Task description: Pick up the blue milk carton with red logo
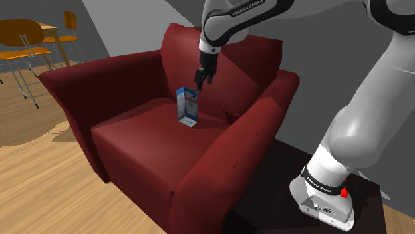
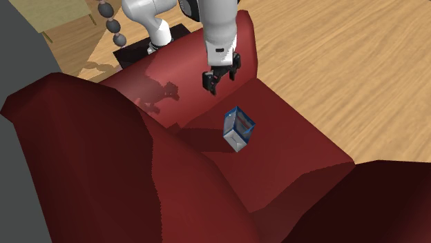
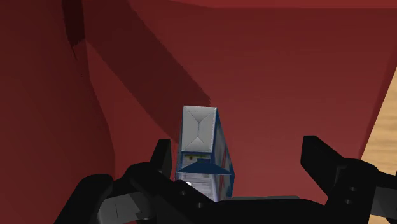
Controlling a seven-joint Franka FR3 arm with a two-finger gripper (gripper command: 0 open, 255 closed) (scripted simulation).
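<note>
One carton, one descent. In the shoulder view, the blue milk carton [image 1: 188, 106] stands upright near the back edge of the red armchair [image 1: 143, 136] seat, with my gripper [image 1: 201, 81] above it, not touching. The second exterior view shows a straight-sided box with pale faces. In the wrist view, my fingers are spread and the folded grey top sits nearer one. I'd centre first, then clasp the flat sides; the cushion looks soft.
</note>
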